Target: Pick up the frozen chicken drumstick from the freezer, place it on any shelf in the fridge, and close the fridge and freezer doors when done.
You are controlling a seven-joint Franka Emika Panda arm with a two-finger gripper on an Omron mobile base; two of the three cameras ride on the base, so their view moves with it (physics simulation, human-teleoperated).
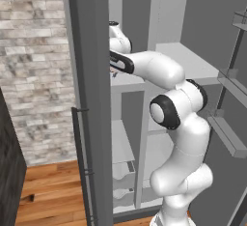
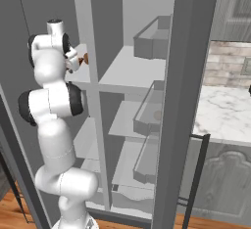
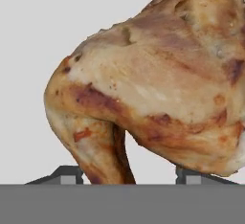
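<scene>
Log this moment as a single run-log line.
phase: grasping | end effector: at freezer shelf, fingers astride drumstick, closure unclear | doors: both open | fridge shelf: nothing placed

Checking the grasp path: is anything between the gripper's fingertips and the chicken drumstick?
Nothing. In the hand view the drumstick sits directly ahead of the gripper, with no other object between.

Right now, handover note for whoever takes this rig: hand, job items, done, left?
Hand: in the freezer, tips on either side of the frozen chicken drumstick; can't tell if the grip is set yet.
Drumstick: close up in the hand view, on a freezer shelf, not lifted.
Doors: freezer door and fridge door both open.
Done: reach to the drumstick.
Left: confirm grasp, lift, set it on a fridge shelf, close both doors.
</scene>
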